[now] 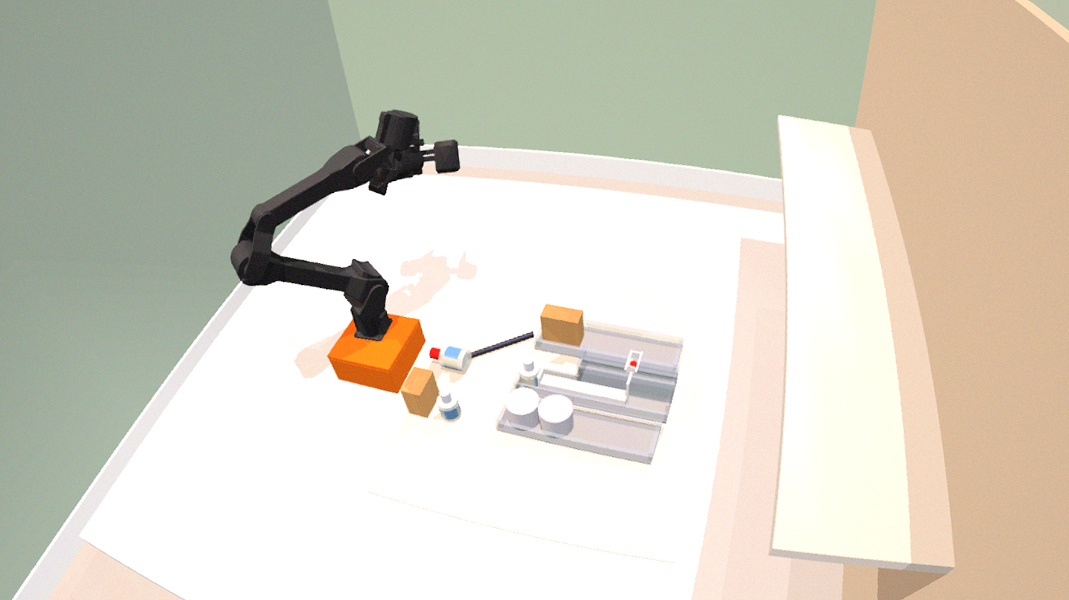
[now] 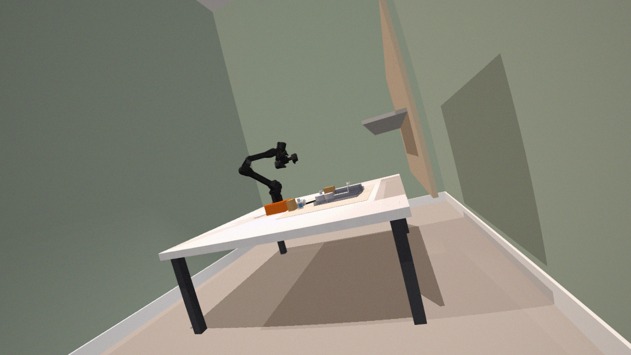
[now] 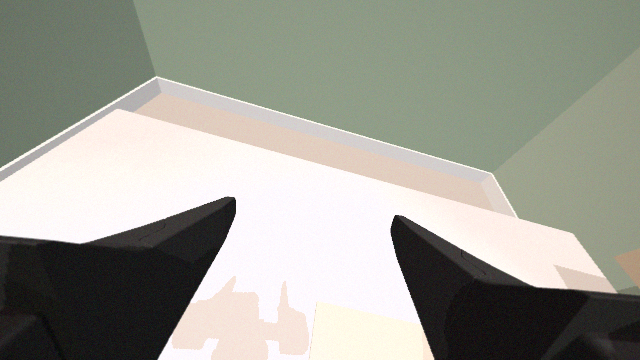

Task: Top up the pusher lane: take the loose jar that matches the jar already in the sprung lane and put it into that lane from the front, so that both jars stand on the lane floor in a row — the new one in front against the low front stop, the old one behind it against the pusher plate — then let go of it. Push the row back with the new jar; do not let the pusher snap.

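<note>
My gripper [image 1: 417, 172] [image 2: 287, 162] [image 3: 315, 214] is open and empty, high above the table and away from the jars. A loose jar with a white cap and blue label [image 1: 449, 409] [image 2: 300, 204] stands upright near the orange base. A similar white-capped jar [image 1: 529, 374] stands at the front end of the middle, sprung lane. Behind it are white pusher parts [image 1: 593, 384] and a white upright with a red mark [image 1: 633, 363]. The pusher plate's contact with the jar is too small to tell. Another loose bottle, red-capped with a light-blue label [image 1: 455, 358], lies on its side.
A brown box [image 1: 419, 393] stands beside the orange base [image 1: 377, 354]. A dark rod [image 1: 502, 345] lies between the red-capped bottle and the lanes. Another brown box [image 1: 562, 325] is in the far lane; two white round jars [image 1: 522, 409] [image 1: 556, 415] are in the near lane. A shelf [image 1: 839, 335] overhangs the right.
</note>
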### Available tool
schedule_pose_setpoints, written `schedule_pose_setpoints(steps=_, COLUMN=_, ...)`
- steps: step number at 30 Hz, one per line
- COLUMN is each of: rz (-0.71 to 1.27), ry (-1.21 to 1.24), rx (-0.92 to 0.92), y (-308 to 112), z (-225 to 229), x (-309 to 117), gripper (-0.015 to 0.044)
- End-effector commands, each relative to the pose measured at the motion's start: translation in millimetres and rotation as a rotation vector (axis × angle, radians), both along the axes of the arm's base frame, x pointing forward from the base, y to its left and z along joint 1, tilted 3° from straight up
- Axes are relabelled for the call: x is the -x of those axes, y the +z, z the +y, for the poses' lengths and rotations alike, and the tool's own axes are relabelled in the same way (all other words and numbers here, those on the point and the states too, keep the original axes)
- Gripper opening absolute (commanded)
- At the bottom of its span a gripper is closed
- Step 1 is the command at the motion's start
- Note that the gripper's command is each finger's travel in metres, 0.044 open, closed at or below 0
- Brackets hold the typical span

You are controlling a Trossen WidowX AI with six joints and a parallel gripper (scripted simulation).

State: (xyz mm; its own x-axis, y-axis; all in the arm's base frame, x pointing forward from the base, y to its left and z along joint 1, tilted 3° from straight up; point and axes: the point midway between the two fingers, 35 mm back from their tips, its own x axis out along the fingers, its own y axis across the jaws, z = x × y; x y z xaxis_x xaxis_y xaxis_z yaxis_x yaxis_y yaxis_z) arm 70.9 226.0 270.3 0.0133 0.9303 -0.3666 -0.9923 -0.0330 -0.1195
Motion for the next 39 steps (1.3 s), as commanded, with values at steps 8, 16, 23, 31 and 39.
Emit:
schedule_pose_setpoints(steps=8, rz=0.101, ry=-0.399, rx=0.212, y=-42.4, z=-31.6, x=-97.1, gripper=0.0440)
schedule_pose_setpoints(steps=16, rz=0.312, ry=-0.844, rx=0.457, y=-98.5, z=-125.7, x=-177.4, gripper=0.0440)
schedule_pose_setpoints(steps=23, rz=0.562, ry=-1.177, rx=0.642, y=-145.0, z=-232.5, x=-195.3, gripper=0.0440)
schedule_pose_setpoints(steps=31, rz=0.964, ry=-1.450, rx=0.794, y=-192.7, z=-343.5, x=-151.3, gripper=0.0440)
schedule_pose_setpoints(steps=39, rz=1.056, ry=-1.482, rx=0.809, y=-200.5, z=-358.8, x=-135.9, gripper=0.0440)
